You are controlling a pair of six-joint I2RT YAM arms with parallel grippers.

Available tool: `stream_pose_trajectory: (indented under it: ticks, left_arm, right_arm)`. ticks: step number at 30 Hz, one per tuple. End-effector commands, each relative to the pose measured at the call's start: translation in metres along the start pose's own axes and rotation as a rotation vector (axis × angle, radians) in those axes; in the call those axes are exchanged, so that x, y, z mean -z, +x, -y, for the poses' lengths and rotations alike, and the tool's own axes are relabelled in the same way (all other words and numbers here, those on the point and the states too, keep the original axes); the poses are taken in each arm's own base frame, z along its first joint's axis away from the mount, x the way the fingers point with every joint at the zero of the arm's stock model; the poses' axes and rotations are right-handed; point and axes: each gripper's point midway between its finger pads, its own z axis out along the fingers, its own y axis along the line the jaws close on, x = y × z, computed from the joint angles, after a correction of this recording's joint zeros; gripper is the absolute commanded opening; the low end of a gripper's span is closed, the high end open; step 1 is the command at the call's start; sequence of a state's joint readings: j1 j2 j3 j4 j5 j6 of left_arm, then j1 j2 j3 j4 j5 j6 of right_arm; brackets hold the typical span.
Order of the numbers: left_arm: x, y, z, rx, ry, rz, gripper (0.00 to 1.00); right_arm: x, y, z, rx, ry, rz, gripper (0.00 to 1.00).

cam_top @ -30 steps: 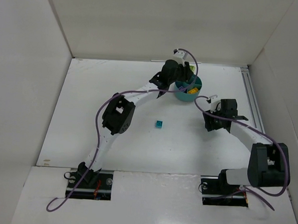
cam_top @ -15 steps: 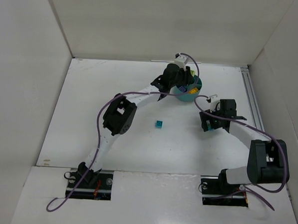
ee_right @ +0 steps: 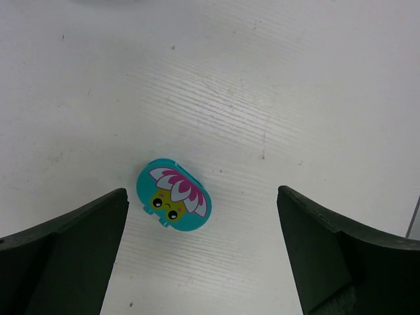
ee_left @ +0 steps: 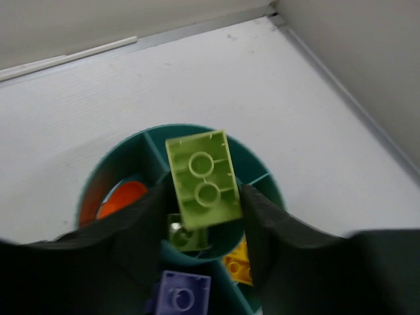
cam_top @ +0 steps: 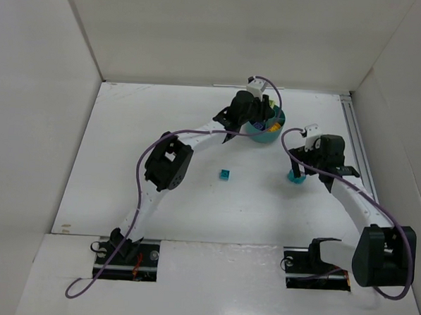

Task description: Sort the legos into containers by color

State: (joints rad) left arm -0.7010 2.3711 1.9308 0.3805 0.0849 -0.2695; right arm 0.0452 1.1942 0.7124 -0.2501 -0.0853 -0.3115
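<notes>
The work surface is a flat white table, boxed in by plain white walls at the back and both sides.

From overhead I see both arms reaching toward the far right part of the table. The teal tub sits there, partly covered by the left pincer. A small teal brick lies alone near the middle of the table, well apart from both pincers.

The left wrist view shows what the overhead view hides. The left pincer is closed narrowly on a light green brick, hollow underside facing the camera, held above the middle of the tub. Inside the tub's wedges I can see an orange piece, a yellow brick and a purple brick.

The right wrist view shows the right pincer spread wide and holding nothing. A teal oval piece, printed with a pink flower and a small face, lies flat on the table between the fingers, nearer the left one and touching neither. Overhead, that piece is only a teal speck below the tub.
</notes>
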Motion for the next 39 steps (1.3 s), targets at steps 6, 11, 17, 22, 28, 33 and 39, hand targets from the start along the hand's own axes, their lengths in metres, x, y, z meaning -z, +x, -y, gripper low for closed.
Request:
stream_pose_trajectory:
  ticks: [6,11,17,22,28,33,39]
  left_arm:
    - [0.023,-0.065,0.025,-0.020,0.036,0.114,0.58]
    - [0.026,-0.068,0.028,-0.021,0.048,0.119,0.58]
    - [0.047,-0.107,0.043,-0.024,0.071,0.186,0.71]
    - [0.078,-0.136,0.056,-0.026,0.090,0.215,1.00]
    - [0.140,-0.160,0.039,-0.014,0.066,0.203,1.00]
    - [0.191,-0.139,0.016,0.050,-0.011,0.144,1.00]
    - [0.228,-0.071,-0.007,0.135,-0.078,0.045,1.00]
  right_arm:
    - [0.016,-0.022,0.016,0.013,0.063,0.049,1.00]
    - [0.017,-0.026,0.017,0.013,0.065,0.057,1.00]
    - [0.017,-0.024,0.017,0.022,0.063,0.048,1.00]
    - [0.006,-0.012,0.003,0.036,-0.022,-0.007,1.00]
    - [-0.010,0.001,-0.011,0.095,-0.140,-0.029,1.00]
    - [-0.013,0.017,-0.014,0.077,-0.149,-0.083,0.98]
    - [-0.013,0.030,-0.015,0.034,-0.137,-0.103,0.88]
